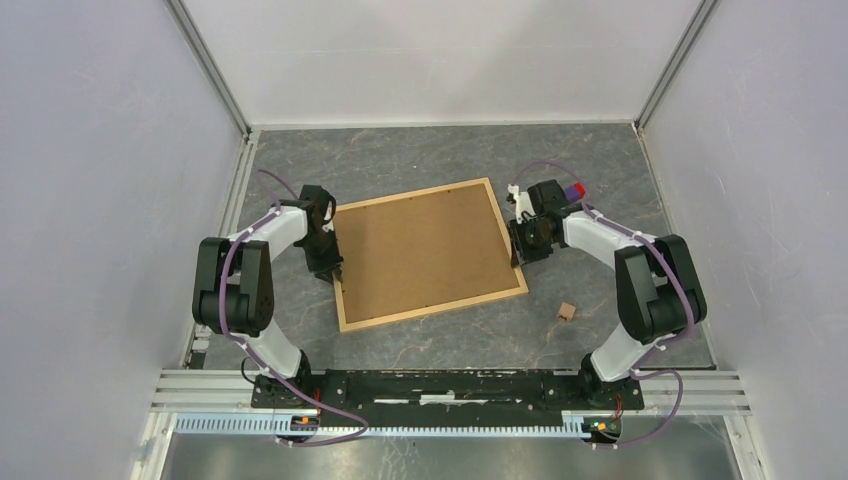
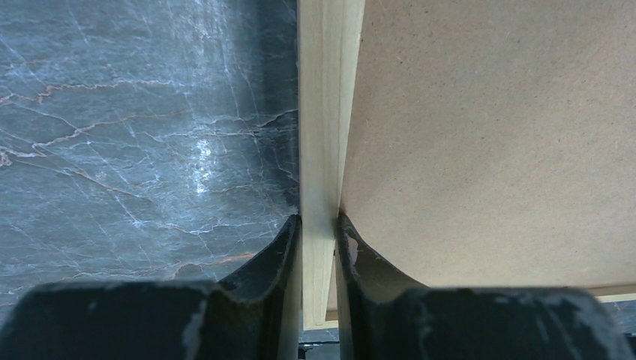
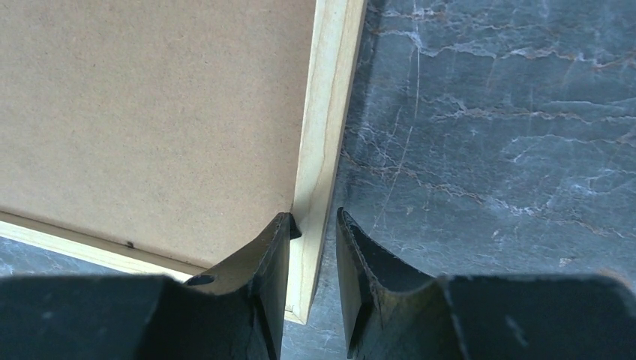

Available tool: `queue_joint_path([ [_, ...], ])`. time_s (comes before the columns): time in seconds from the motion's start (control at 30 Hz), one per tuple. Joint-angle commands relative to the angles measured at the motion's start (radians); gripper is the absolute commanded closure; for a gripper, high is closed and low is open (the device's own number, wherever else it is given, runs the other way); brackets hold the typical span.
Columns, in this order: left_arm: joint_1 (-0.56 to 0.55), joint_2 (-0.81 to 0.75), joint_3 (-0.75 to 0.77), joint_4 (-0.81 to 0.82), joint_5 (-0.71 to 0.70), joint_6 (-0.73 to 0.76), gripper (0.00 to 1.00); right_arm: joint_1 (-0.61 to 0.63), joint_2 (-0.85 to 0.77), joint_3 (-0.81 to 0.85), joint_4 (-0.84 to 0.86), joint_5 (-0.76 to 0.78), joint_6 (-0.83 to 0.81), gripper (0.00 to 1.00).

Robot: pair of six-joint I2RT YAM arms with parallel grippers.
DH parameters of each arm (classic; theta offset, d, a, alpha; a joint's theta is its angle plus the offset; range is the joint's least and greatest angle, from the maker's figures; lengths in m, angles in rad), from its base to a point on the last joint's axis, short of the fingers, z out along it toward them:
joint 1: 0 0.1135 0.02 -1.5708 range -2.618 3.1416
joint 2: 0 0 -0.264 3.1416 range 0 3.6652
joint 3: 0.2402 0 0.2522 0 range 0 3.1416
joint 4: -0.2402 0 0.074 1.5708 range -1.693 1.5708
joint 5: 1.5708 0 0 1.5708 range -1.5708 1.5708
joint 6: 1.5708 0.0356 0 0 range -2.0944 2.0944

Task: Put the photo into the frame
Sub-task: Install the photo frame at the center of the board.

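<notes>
Frame [image 1: 425, 250] lies at the table's [image 1: 600, 170] centre, brown back up; left tool [image 2: 319, 232] at its 9 o'clock edge pinches the wood strip, both fingers touching; right tool [image 3: 315, 225] at 3 o'clock straddles the strip, narrowly parted, outer finger [image 3: 360, 255] just clear.

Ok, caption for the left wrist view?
Left tool clamped on the wooden edge of the frame, back panel up.
</notes>
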Motion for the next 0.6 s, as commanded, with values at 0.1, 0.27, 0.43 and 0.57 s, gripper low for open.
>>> queue_joint_path([
  [0.1, -0.001, -0.021, -0.004, 0.033, -0.059, 0.032, 0.98, 0.002, 0.052, -0.006, 0.011, 0.105, 0.011, 0.67],
  [0.27, -0.005, -0.023, -0.004, 0.033, -0.059, 0.030, 0.98, 0.002, 0.061, -0.008, 0.011, 0.085, 0.015, 0.67],
  [0.43, -0.004, -0.022, -0.004, 0.032, -0.059, 0.034, 0.98, 0.000, -0.021, 0.031, -0.034, 0.109, 0.008, 0.63],
  [0.57, -0.006, -0.025, -0.003, 0.031, -0.091, 0.034, 0.98, -0.002, -0.069, 0.045, -0.065, 0.150, 0.006, 0.63],
])
